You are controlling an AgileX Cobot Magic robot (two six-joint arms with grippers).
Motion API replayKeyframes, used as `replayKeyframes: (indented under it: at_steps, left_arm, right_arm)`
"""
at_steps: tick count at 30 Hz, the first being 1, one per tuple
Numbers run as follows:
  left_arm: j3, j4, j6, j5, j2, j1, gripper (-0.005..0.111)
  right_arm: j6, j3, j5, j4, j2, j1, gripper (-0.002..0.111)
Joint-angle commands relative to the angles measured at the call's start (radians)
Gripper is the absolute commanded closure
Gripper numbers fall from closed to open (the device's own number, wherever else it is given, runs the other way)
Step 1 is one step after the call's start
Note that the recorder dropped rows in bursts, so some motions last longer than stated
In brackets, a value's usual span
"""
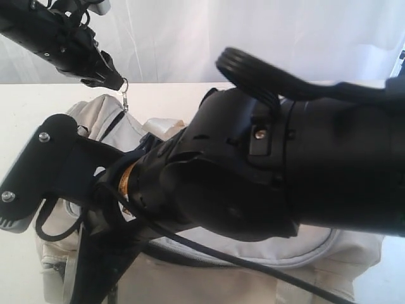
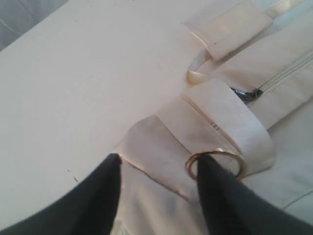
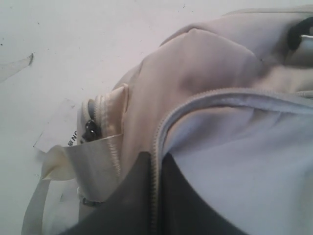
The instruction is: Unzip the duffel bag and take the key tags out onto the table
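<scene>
The cream duffel bag (image 1: 104,120) lies on the white table (image 1: 38,107), mostly hidden behind my right arm (image 1: 304,164). My left gripper (image 1: 117,79) hovers at the bag's far end with a small metal clasp (image 1: 124,96) hanging at its tip. In the left wrist view the left gripper (image 2: 159,161) is open over a shiny strap tab (image 2: 220,117), one finger against a gold ring (image 2: 234,159). My right gripper (image 3: 157,159) is shut on the bag's zipper edge (image 3: 161,129), beside the grey lining (image 3: 244,161). No key tags are in view.
A zipper pull (image 2: 247,94) sits at the seam past the strap tab. An off-white strap (image 3: 44,196), a black ring (image 3: 90,129) and a white label hang off the bag's end onto the table (image 3: 73,49). A white curtain backs the table.
</scene>
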Motion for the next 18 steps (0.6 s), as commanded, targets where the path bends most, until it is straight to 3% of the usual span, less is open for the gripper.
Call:
replayKeyframes:
  at_steps: [1,6,8,12,14,18]
  left_arm:
    - [-0.008,0.006,0.0,0.042,-0.056,0.003,0.035]
    - [-0.008,0.063,-0.006,0.107,-0.147,0.003,0.034]
    - [-0.008,0.09,-0.015,0.156,-0.192,0.003,0.034]
    - [-0.008,0.136,-0.072,0.333,-0.266,0.003,0.036]
    - [-0.008,0.145,-0.092,0.442,-0.296,0.003,0.043]
    - [0.022,0.144,-0.132,0.56,-0.382,0.003,0.063]
  right_arm:
    - [0.005,0.003,0.017,0.014,-0.002,0.007,0.108]
    - [0.026,0.003,0.011,0.014,-0.002,0.007,0.104]
    - [0.028,0.0,0.024,0.014,-0.007,0.007,0.095]
    - [0.045,0.0,0.037,0.012,-0.033,0.007,0.066]
    - [0.047,0.0,0.051,0.012,-0.064,0.007,0.057]
    - [0.05,0.0,0.125,0.01,-0.15,0.007,0.056]
